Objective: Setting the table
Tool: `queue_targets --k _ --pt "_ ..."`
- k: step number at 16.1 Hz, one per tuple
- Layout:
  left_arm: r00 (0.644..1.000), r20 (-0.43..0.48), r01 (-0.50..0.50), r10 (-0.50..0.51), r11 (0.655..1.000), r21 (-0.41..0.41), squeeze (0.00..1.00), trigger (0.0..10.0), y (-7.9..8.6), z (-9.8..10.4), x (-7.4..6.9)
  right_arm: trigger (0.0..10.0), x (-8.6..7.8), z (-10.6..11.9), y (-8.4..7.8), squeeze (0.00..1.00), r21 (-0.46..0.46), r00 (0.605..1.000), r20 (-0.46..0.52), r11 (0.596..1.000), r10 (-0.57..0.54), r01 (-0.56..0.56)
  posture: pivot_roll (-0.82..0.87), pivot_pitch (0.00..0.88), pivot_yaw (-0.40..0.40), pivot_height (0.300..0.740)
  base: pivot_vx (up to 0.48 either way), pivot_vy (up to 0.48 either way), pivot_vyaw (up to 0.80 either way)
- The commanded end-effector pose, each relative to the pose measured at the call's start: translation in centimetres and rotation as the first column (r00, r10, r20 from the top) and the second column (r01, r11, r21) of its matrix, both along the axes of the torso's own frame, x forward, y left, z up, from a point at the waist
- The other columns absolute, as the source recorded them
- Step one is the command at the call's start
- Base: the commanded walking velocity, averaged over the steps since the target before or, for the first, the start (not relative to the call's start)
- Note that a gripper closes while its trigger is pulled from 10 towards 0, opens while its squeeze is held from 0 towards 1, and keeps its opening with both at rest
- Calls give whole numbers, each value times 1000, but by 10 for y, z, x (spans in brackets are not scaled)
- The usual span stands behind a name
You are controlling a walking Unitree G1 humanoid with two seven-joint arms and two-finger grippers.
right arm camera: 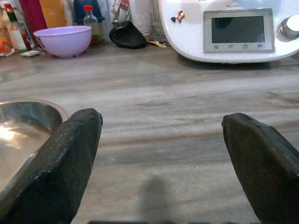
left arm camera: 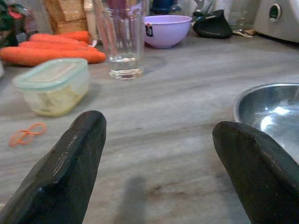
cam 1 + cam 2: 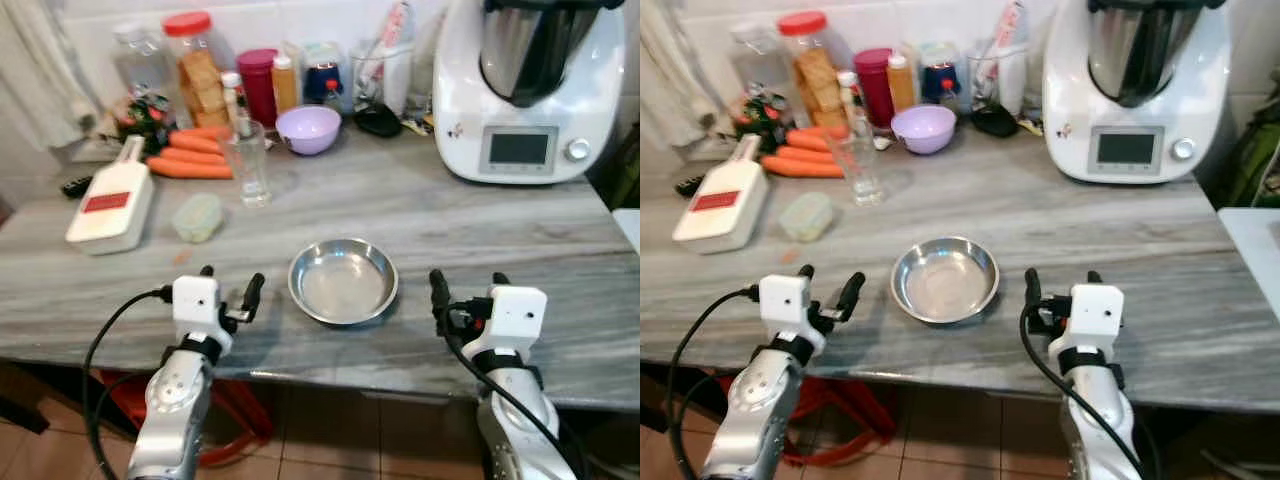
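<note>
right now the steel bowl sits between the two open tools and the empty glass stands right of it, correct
Not quite: the empty glass stands behind and to the left of the steel bowl, as the left eye view shows. The bowl does sit between the open left tool and right tool.

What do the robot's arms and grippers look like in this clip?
Both arms are silver metal with rounded segments and dark joints. Each ends in a white boxy wrist block carrying two long black fingers: the left gripper and the right gripper. A black cable loops along the outside of each arm up to the wrist block. The right wrist block has a small red spot by the fingers.
</note>
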State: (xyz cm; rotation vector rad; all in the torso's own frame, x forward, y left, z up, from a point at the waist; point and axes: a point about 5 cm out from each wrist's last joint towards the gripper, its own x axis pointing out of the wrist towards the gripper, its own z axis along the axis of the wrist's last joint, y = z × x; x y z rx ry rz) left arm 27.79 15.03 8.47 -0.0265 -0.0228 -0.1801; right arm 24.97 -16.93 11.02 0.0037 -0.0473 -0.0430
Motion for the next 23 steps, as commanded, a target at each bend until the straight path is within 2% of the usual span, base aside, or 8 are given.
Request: queue_targets --k 1,9,20,23 --pt "1000 -11 -25 25 1000 19 0 10000 7 -1 -2 10000 2 5 6 0 10 1000 17 1000 20 -21 -89 0 97 740 -307 0 0" --pt "1000 -11 -21 21 1000 17 0 10000 4 1 -3 10000 8 10 6 0 14 999 31 1000 17 -17 -82 6 91 740 -338 0 0" --pt "1000 -25 7 -6 1000 25 0 10000 1 0 -4 10000 9 9 5 0 24 1000 21 1000 13 -13 -81 11 96 740 -365 0 -538" --pt "1000 -26 12 -11 999 30 0 10000 2 0 -4 10000 9 8 5 0 57 1000 20 998 5 -6 -77 9 98 740 -368 0 0"
